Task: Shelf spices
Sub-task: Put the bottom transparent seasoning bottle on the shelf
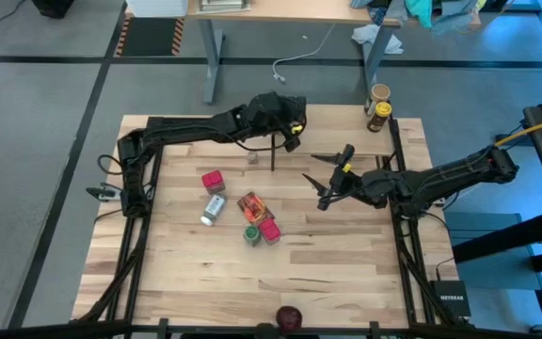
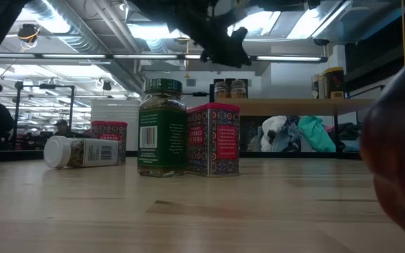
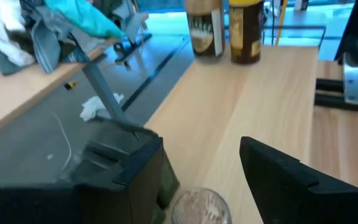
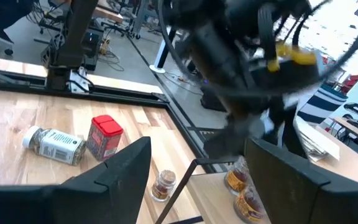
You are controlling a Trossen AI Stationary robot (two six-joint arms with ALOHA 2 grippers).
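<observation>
left gripper (image 1: 293, 135): jaws spread apart, nothing clamped. A small clear jar with a pale top (image 3: 199, 206) shows between the two fingers but sits beyond them, so it's not straddling or squeezing it as far as I can see.
shelf (image 3: 253, 106): light-wood board runs out ahead of the left jaws. At its far end two jars stand side by side, a tan-lidded jar (image 1: 378, 92) and a yellow-lidded one (image 1: 380, 113).
right gripper (image 1: 331, 179): jaws wide apart, holding nothing, hovering over the tabletop just right of the shelf's black post.
loose spices: well off to the side of both sets of jaws on the table (image 1: 337, 254): pink-red box (image 1: 214, 181), white-capped bottle (image 1: 213, 209) lying down, orange-red packet (image 1: 252, 204), green-lidded jar (image 1: 252, 234), second pink-red box (image 1: 269, 231).
</observation>
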